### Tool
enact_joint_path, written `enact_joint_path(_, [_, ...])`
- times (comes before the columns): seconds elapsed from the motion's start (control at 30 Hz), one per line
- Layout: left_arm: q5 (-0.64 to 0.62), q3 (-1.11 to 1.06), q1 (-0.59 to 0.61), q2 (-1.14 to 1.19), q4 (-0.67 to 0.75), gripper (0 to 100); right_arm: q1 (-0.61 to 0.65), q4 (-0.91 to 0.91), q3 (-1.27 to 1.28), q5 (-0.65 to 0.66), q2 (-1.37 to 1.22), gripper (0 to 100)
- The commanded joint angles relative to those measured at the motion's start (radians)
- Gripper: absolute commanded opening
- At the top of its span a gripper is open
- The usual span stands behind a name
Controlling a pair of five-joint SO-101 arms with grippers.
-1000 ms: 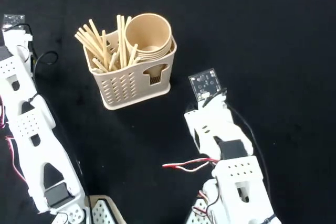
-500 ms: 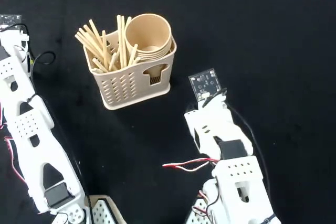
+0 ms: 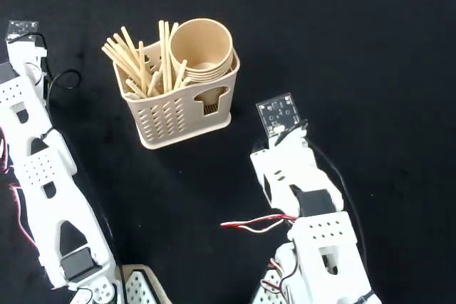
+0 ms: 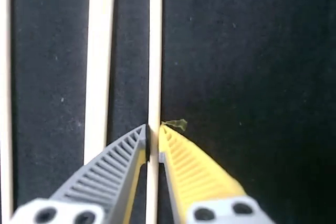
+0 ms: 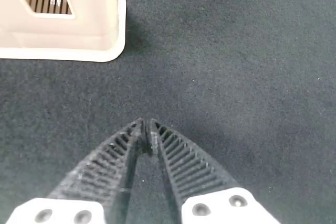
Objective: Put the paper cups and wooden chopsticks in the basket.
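step: pickup | left gripper (image 4: 153,136) clamped on chopstick (image 4: 154,51) | right gripper (image 5: 145,129) closed, empty | next: probably lift clear, carry to basket (image 3: 178,115) upper-left of centre in high view, release upright

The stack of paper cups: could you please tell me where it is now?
In the high view, the stack of paper cups stands in the basket, in its right compartment, next to the wooden chopsticks in the left compartment.

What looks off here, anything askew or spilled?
Nothing spilled or damaged. The chopsticks in the basket splay outward instead of standing upright. A small greenish scrap sits at the tip of the left gripper, which is shut on a loose chopstick.
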State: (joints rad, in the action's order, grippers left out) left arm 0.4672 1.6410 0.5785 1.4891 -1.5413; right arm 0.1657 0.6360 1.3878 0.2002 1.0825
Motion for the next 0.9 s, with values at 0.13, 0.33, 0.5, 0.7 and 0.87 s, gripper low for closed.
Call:
enact_joint_path(0.13, [-0.181,0.024,-0.104,-0.259,-0.222,3,-0.002,-0.005,-0.013,0.008,0.015,1.3])
enact_joint_path(0.33, [-0.358,-0.010,-0.117,-0.431,-0.224,3,-0.003,-0.005,-0.013,0.008,0.015,1.3])
enact_joint_path(0.5, [-0.385,-0.219,-0.114,-0.555,-0.226,3,-0.003,-0.005,-0.013,0.009,0.015,1.3])
enact_joint_path(0.7, [-0.425,-0.567,-0.143,-0.884,-0.224,3,-0.002,-0.005,-0.013,0.009,0.015,1.3])
enact_joint_path(0.87, [-0.453,-0.789,-0.208,-1.310,-0.221,3,-0.002,-0.008,-0.013,0.009,0.015,1.3])
